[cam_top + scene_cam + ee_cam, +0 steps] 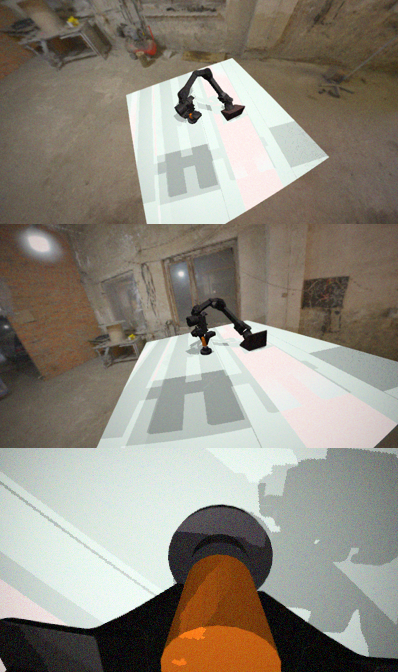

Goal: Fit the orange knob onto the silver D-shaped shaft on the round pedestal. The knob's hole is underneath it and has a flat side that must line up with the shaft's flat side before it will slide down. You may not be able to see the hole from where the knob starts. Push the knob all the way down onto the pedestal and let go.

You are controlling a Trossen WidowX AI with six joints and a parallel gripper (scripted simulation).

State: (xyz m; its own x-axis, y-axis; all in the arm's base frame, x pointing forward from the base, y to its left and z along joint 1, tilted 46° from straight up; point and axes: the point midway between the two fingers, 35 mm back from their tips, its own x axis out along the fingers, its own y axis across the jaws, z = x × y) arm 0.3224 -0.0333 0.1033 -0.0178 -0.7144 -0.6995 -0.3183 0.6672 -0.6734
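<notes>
The orange knob [190,115] [203,341] [220,603] is a tall cylinder, roughly upright with a slight lean in the exterior view. My gripper [204,339] [219,594] is shut on it, one black finger on each side. The dark round pedestal [206,351] [220,518] stands on the table directly below the knob's lower end. In the exterior view a small greyish part shows between knob and pedestal, too small to tell how far the knob is on the shaft. The knob's hole and both flat sides are hidden.
The arm's dark base [233,112] [255,340] stands to the right of the pedestal on the patterned white, grey and pink table [184,212] [184,439]. The arm arches from it over to the knob. Shadows lie on the table beside the pedestal.
</notes>
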